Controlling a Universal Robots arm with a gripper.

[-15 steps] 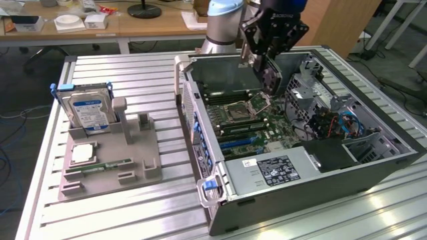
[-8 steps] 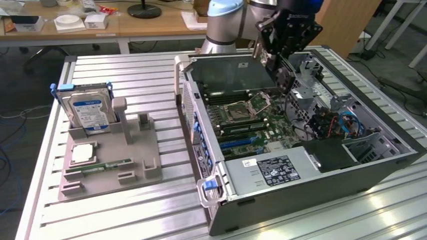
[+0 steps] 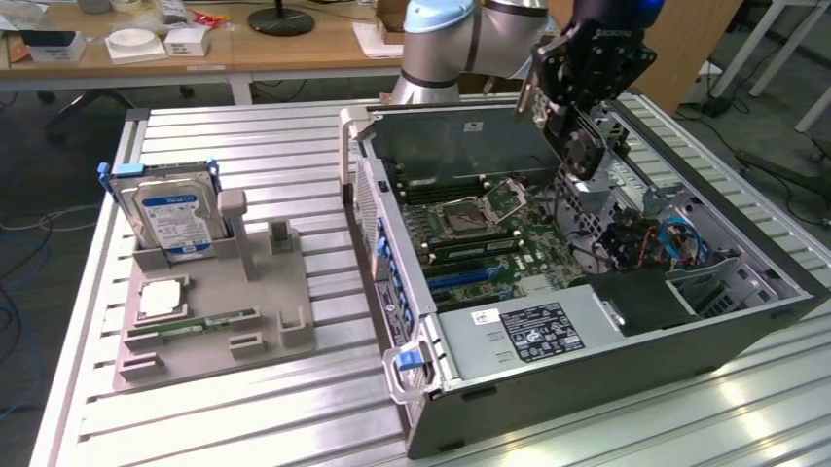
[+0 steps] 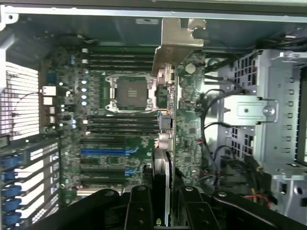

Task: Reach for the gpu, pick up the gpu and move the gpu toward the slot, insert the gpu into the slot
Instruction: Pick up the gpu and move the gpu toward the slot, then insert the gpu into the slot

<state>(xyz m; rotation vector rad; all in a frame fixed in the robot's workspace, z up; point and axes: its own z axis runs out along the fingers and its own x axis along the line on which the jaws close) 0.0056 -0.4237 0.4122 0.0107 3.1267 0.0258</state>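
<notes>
My gripper (image 3: 581, 92) hangs over the far right corner of the open computer case (image 3: 624, 365), shut on the gpu (image 3: 573, 139). The gpu is a dark card with a round fan, held tilted above the green motherboard (image 3: 500, 243). In the wrist view the gpu (image 4: 161, 165) runs edge-on out from between my black fingers (image 4: 139, 206), and its silvery bracket (image 4: 178, 40) is at the far end. My gripper (image 4: 164, 203) holds it clear above the board. The slot (image 4: 103, 151), a long blue strip among several black ones, lies on the board to one side of the card; it shows as the slot (image 3: 461, 278) in the exterior view.
On the exterior view's left, a grey holder (image 3: 208, 292) carries a hard drive (image 3: 173, 214), a memory stick (image 3: 195, 324) and a chip (image 3: 162, 297). Inside the case are the CPU socket (image 4: 130, 93), a power supply (image 3: 539, 333), a metal drive cage (image 4: 268, 110) and loose cables (image 3: 649, 243).
</notes>
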